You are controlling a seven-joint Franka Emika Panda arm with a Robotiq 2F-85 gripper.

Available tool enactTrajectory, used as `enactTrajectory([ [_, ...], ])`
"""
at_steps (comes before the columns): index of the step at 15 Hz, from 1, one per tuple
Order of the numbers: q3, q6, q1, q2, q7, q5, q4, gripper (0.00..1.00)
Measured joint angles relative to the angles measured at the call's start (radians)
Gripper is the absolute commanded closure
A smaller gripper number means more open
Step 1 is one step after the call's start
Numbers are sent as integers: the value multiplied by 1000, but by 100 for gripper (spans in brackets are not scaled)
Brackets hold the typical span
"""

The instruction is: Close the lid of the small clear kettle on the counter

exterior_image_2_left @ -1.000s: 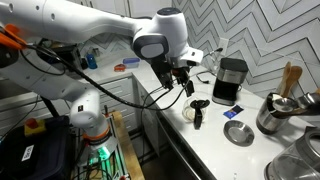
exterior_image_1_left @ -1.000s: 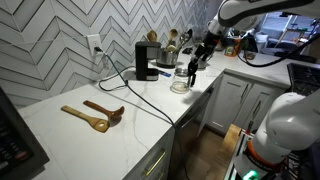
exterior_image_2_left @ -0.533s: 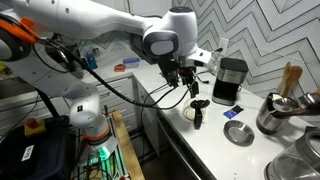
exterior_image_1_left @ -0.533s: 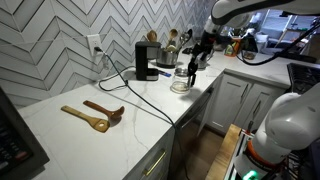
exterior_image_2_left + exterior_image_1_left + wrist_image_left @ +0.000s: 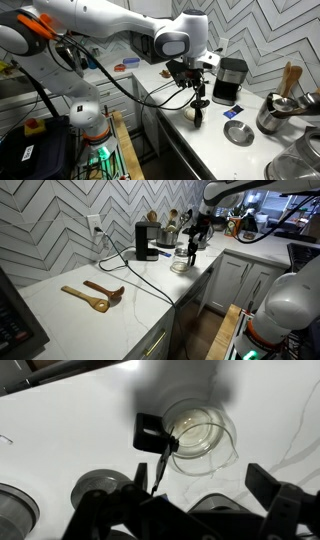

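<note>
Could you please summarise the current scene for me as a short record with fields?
Surface: white counter
Kettle: clear glass kettle, upright near the counter edge
Lid: dark lid looks tipped up at the handle side; mouth appears uncovered
Claw: claw open, hovers above the kettle, not touching
Nearby: black coffee machine; wooden spoons
Task status: lid not yet closed
</note>
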State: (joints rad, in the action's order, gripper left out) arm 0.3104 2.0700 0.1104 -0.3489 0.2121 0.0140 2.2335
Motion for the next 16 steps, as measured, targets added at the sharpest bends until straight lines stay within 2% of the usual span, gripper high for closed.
enactTrajectory([
  [5, -10, -9, 14, 26, -5, 0, -33, 0],
  [16, -16, -10, 46, 73, -10, 5, -32, 0],
])
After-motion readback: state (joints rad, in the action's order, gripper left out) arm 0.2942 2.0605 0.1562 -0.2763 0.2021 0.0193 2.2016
